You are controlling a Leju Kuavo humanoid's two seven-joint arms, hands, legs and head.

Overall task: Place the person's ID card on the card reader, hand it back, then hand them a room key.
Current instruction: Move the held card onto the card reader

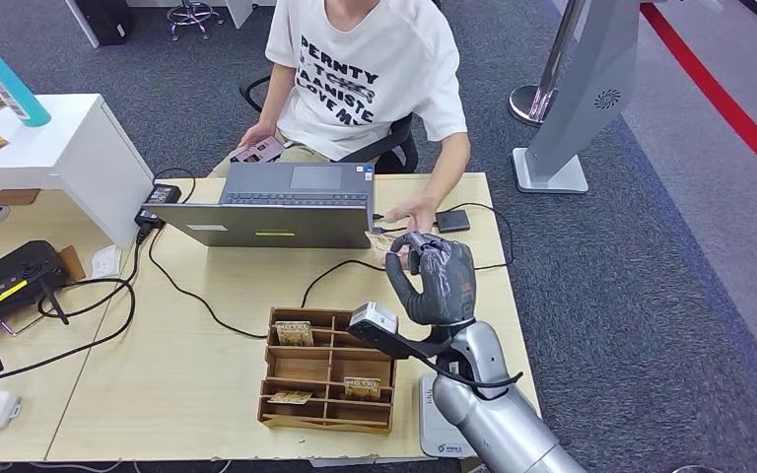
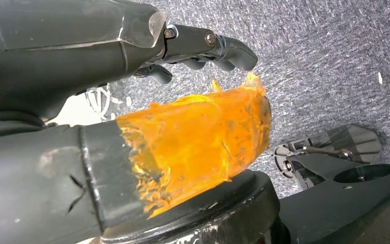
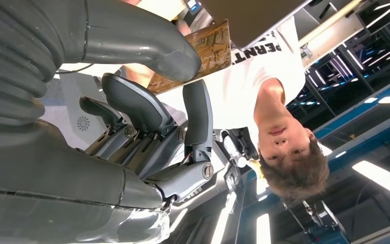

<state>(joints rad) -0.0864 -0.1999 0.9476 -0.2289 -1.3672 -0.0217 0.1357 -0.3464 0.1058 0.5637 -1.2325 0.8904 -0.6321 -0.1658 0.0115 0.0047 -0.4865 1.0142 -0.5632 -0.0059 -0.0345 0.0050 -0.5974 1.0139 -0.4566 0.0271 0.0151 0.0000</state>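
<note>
the right hand (image 1: 434, 278) is shown raised over the far right part of the table (image 1: 197, 384), with a tan printed card (image 3: 203, 48) pinched between the thick thumb (image 3: 147, 48) and the darker fingers (image 3: 198, 117), the card's free end projecting beyond the fingertips toward the person (image 1: 365, 69); the person's hand (image 1: 409, 212) is seen just beyond the robot's fingertips, near or touching the card's far edge, though actual contact cannot be told. the step in hand is judged to be a handover, most likely of a room key, since similar tan cards are stored in the wooden organiser (image 1: 330, 370) behind the hand, near the wrist, and another card is held at the person's other hand (image 1: 256, 150); the card's identity cannot be confirmed. for a clean transfer, the pinch should be kept firm and the wrist steady until the person's fingers are closed on the free end, and the thumb should be eased only then, so that the card is not dropped onto the cable (image 1: 345, 264) beneath. the small black device (image 1: 451, 220) just past the hand may be the card reader. the left hand (image 2: 203, 48) is seen hanging above grey carpet, its fingers open and holding nothing
</note>
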